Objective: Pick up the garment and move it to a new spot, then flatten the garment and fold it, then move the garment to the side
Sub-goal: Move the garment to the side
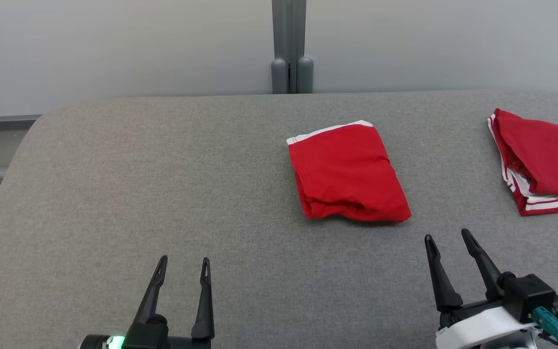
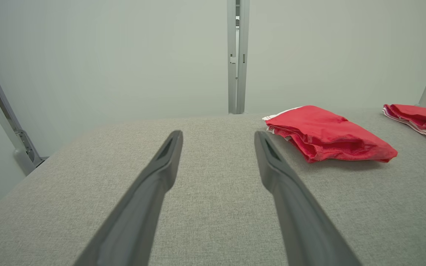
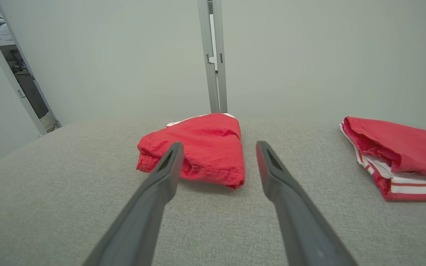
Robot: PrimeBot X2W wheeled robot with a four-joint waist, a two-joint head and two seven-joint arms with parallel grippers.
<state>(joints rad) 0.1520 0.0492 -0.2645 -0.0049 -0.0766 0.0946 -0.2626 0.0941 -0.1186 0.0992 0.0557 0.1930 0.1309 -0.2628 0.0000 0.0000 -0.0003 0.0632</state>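
Left gripper: fingers spread wide with nothing between them, poised over the bare grey padded table at the near left. The left wrist view confirms this. Both fingers are apart with table covering between them, and the folded red garment lies off to their right and further back.

Centre: folded red garment lies flat on the table, right of the middle. It is a compact rectangle with a white-trimmed edge at its far end and the thick fold at its near end. It sits well apart from the left gripper and near the right one, touched by neither. A grey post stands against the pale wall behind the table's far edge.

Right gripper: fingers likewise wide apart and empty, tips just short of the garment's near right corner. In the right wrist view the garment lies ahead of the fingers, slightly left.

Far right: second red garment, white-striped and folded, lies at the table's right edge, partly cut off by the frame and well apart from the first.
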